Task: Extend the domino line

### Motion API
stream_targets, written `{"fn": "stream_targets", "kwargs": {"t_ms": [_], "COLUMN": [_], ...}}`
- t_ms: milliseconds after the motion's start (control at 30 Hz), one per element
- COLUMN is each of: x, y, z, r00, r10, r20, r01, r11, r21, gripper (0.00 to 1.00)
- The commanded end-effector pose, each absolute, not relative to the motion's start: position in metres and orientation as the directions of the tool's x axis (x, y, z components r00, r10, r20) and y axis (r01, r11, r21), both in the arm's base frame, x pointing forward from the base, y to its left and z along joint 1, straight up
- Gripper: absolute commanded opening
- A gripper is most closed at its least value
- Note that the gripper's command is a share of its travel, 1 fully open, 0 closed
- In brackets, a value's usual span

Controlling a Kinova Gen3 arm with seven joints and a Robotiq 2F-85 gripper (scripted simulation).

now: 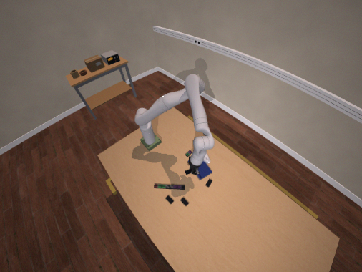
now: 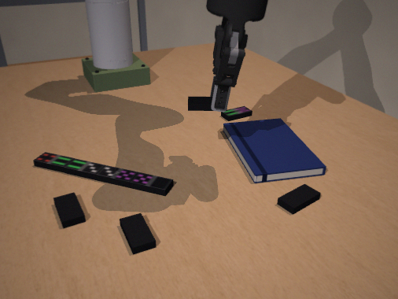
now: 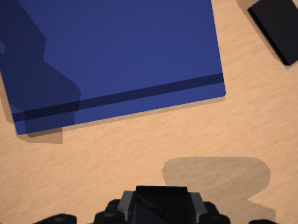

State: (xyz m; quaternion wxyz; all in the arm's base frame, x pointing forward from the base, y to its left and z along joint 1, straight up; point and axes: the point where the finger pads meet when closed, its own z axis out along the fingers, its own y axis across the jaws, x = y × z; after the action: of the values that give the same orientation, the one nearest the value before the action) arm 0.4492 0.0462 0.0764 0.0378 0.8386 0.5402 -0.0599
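Observation:
My gripper (image 2: 220, 103) (image 3: 162, 210) is shut on a black domino (image 2: 199, 104) (image 3: 162, 192), held in the air left of the blue book; a plain black side faces the exterior view and no pips show. The line of dominoes (image 1: 169, 186) (image 2: 114, 178) lies face up, with a red-pipped half at its left end in the exterior view and a blank half at its right end. Three plain black dominoes lie apart: one (image 1: 169, 200) (image 2: 69, 209), another (image 1: 184, 201) (image 2: 138, 233) and a third (image 1: 209, 182) (image 2: 299, 198) (image 3: 278, 31). A face-up green and purple domino (image 1: 189, 153) (image 2: 236, 112) lies behind the book.
A blue book (image 1: 204, 170) (image 2: 275, 149) (image 3: 125, 55) lies flat between the gripper and the third black domino. A white part of the arm's wrist shows in the top view. The arm's green base (image 1: 150, 142) (image 2: 118, 77) stands at the back left in the exterior view.

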Motion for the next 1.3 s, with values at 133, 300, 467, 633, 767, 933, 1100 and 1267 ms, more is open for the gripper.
{"fn": "stream_targets", "kwargs": {"t_ms": [133,300,467,633,767,933,1100,1267], "x": [0.450,0.450,0.440,0.408,0.373,0.322,0.308,0.308], "y": [0.047,0.047,0.044,0.036,0.028,0.020,0.018,0.018], "z": [0.096,0.098,0.099,0.101,0.101,0.099,0.098,0.098], "r00": [0.409,0.409,0.410,0.412,0.413,0.410,0.409,0.409], "r10": [0.902,0.902,0.901,0.901,0.900,0.901,0.902,0.902], "r20": [-0.140,-0.140,-0.139,-0.138,-0.138,-0.140,-0.141,-0.140], "r01": [0.911,0.911,0.910,0.910,0.910,0.910,0.911,0.911], "r11": [-0.413,-0.413,-0.414,-0.415,-0.415,-0.414,-0.413,-0.413], "r21": [-0.001,-0.001,0.002,0.009,0.009,0.001,-0.003,-0.003], "gripper": [0.31,0.31,0.31,0.31,0.31,0.31,0.31,0.31]}}
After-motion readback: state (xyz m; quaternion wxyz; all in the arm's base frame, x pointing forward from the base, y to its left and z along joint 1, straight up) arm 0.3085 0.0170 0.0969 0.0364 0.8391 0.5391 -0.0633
